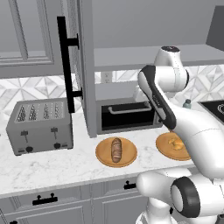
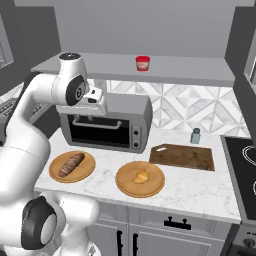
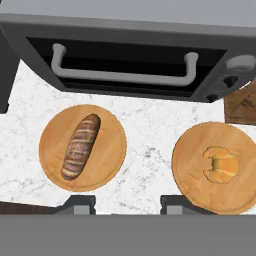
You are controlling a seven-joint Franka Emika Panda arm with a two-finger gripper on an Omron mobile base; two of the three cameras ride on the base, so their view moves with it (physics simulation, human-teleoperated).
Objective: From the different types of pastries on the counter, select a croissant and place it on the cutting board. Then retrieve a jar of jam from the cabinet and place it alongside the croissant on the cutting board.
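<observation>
Hovering high over the counter [image 2: 200, 187], the gripper [image 3: 127, 205] points down w/ fingers [image 3: 80, 204] spread wide apart, nothing between them. Its tips sit above bare marble between two round wooden plates. The croissant [image 3: 220, 163] lies on the right-hand plate [image 3: 192, 170], off to the gripper's right and well below it, not touched. A dark scored loaf [image 3: 80, 146] rests on the left-hand plate [image 3: 52, 145], opposite side of the tips. Behind both plates stands a toaster oven [image 2: 107, 125], door shut. The cutting board [image 2: 183, 157] lies bare just past the croissant's plate, a small grey-blue bottle [image 2: 195, 135] behind it. The jar of jam [image 2: 142, 63] stands on the open cabinet [image 1: 83, 65] shelf above the oven. In the left base view the arm hides approx. half the croissant's plate; a toaster [image 1: 39, 127] sits far left.
</observation>
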